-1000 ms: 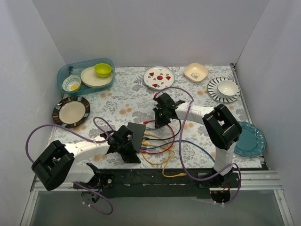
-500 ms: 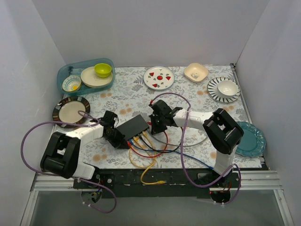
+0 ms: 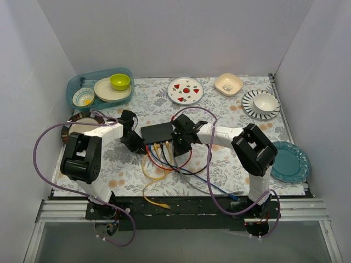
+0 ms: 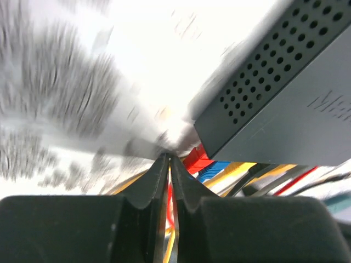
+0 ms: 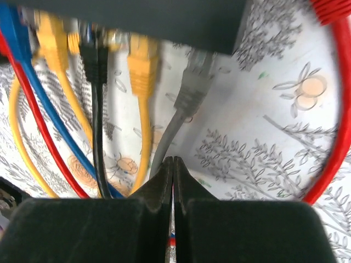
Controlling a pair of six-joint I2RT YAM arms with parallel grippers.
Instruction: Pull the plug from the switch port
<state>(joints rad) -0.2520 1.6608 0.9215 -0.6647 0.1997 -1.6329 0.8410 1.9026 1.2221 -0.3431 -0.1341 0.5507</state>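
White walls close in a table covered with a flowered cloth, and dishes stand along its far and side edges. The switch lies flat near the middle of the table, its row of sockets turned toward the arms. Yellow, blue, red, black and grey cables trail from that edge across the cloth.

The left gripper sits low at the switch's near left corner. Its wrist view shows the fingers drawn nearly together, meeting at the tips with only a sliver between them lower down. I cannot tell whether they pinch a cable.

The right gripper is at the switch's near right corner with its fingers pressed flat together and nothing between them. Just beyond their tips runs the grey cable, its grey plug at the socket edge beside a yellow plug and a black plug.
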